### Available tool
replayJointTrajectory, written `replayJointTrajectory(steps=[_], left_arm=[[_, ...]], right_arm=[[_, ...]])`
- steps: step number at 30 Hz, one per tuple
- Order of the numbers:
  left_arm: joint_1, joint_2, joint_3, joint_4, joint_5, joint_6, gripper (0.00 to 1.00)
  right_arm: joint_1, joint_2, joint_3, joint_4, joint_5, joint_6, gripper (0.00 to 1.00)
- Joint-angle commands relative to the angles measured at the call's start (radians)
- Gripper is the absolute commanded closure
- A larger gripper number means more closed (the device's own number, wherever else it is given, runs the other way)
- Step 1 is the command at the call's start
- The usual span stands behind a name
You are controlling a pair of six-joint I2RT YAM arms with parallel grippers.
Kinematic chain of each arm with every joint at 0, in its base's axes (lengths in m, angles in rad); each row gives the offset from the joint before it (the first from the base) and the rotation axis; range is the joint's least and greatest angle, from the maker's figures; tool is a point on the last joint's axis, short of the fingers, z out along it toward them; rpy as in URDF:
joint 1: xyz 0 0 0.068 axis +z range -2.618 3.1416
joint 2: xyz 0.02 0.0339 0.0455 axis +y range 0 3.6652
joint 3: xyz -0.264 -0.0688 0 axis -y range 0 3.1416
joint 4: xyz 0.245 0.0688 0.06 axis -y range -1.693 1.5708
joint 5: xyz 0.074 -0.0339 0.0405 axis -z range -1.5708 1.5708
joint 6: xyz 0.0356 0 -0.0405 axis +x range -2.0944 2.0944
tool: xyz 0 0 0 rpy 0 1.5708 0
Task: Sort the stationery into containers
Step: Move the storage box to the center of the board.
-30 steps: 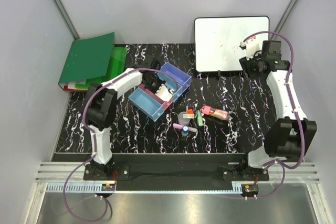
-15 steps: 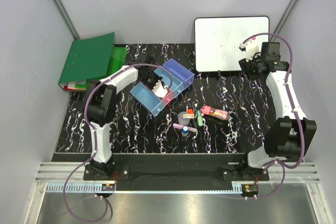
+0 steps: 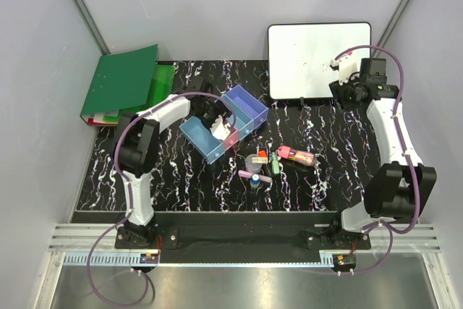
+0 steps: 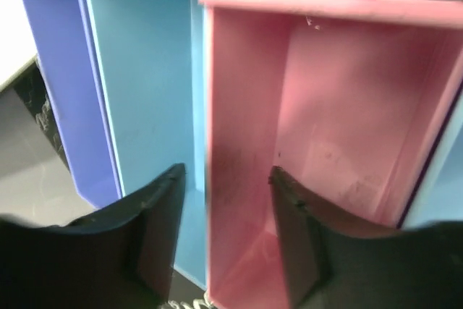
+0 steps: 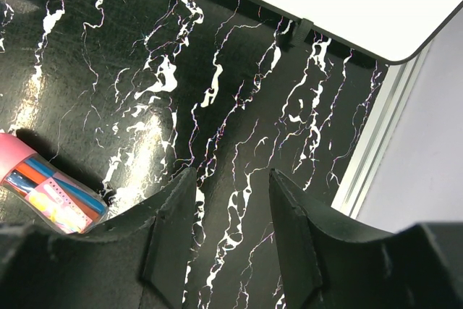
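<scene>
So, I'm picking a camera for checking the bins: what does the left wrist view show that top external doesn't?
Left wrist only: the pink bin looks empty inside, its wall between the fingers of the open left claw. Top external only: the stationery pile, right arm. Both: the pink bin, light blue bin, violet bin.

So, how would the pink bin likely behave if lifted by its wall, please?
Probably light: the pink bin looks empty and thin-walled. Its wall may flex under the left gripper. Pressed against the light-blue bin, it might drag that along.
</scene>
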Motion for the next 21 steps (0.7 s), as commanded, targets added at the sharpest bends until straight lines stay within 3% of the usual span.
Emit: replayJointTrajectory(steps=[1,5,8,12,20,21], left_arm=[[-0.007,0.003,-0.021,0.018,0.077,0.723,0.3],[-0.007,-0.008,-0.024,0.02,0.112,0.722,0.3],[-0.005,-0.046,-0.073,0.137,0.166,0.699,0.28],[-0.005,-0.101,-0.235,0.595,0.187,0.491,0.22],[-0.024,-0.205,-0.409,1.153,0.066,0.168,0.07],[-0.025,-0.221,-0.429,1.141,0.04,0.141,0.07]], right_arm=[[0.006,-0.043,-0.004,0.006,-0.014,0.013,0.47],[0.006,-0.037,0.002,0.006,-0.014,0.016,0.47],[0.006,-0.043,-0.003,0.003,-0.014,0.016,0.47],[0.006,-0.054,-0.01,0.0,-0.019,0.005,0.47],[0.008,-0.071,-0.01,-0.015,-0.037,0.022,0.47],[0.008,-0.074,-0.012,-0.012,-0.04,0.026,0.47]])
